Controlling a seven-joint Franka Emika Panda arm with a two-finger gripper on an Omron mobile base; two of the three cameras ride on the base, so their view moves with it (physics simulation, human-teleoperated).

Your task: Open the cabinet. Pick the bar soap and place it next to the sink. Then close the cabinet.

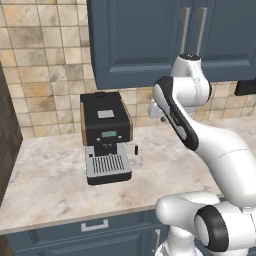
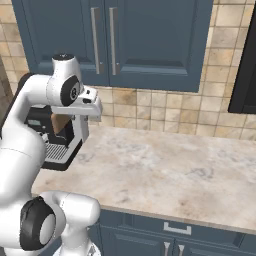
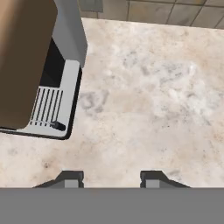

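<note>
Right base view: one cabinet (image 2: 145,45), two closed doors, two handles (image 2: 103,40).

Coffee machine (image 1: 106,137) on marble counter (image 1: 55,185)

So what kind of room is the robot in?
It looks like a kitchen. There's a coffee machine on a stone counter, blue cupboards with silver handles up on the tiled wall, and drawers underneath.
</note>
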